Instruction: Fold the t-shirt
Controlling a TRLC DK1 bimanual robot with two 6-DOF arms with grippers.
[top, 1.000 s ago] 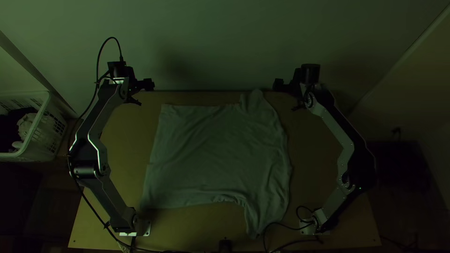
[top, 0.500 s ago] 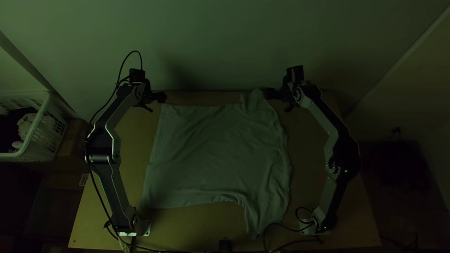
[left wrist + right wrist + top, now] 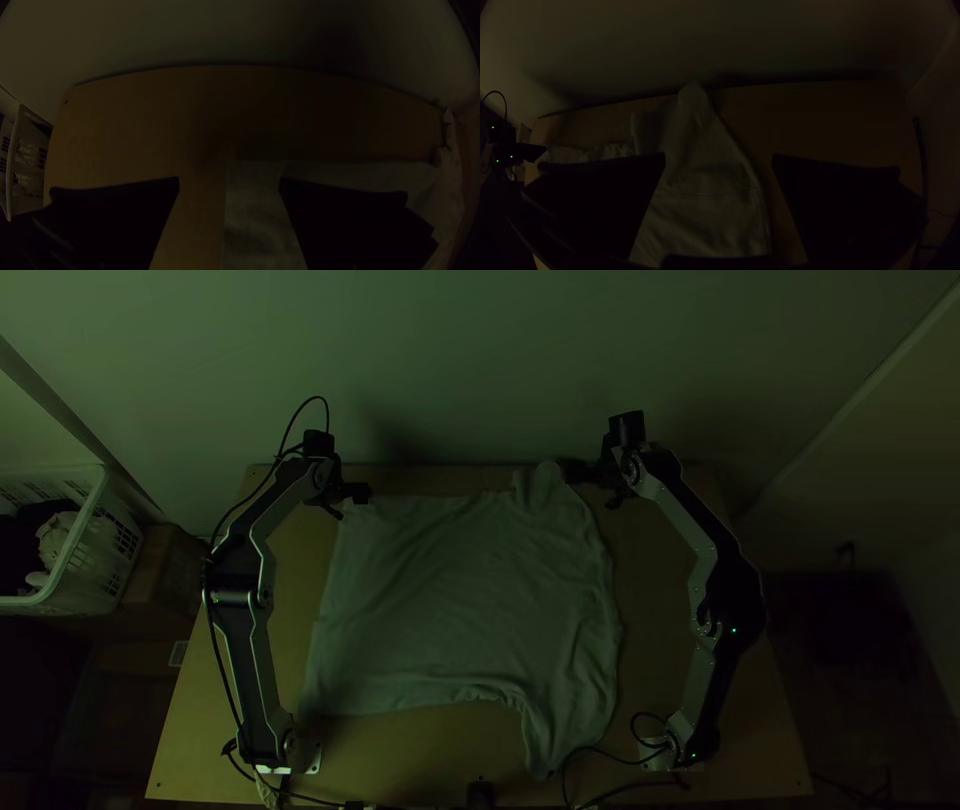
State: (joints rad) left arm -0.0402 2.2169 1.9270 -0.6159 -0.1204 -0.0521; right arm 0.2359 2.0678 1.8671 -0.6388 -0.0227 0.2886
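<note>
Seeing cable [image 3: 610, 754] beside near sleeve [image 3: 543, 745] of t-shirt [image 3: 460, 600], lying spread across surface [image 3: 400, 755]. Spotting basket [image 3: 87, 520] off left. Holding left pincer [image 3: 349, 503] released, wide, at far left corner; right pincer [image 3: 590, 488] likewise, near far sleeve [image 3: 545, 485].

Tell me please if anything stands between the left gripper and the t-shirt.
Nothing visible stands between them: the left gripper is at the far left corner of the t-shirt, its fingers open over cloth and wooden table.
</note>
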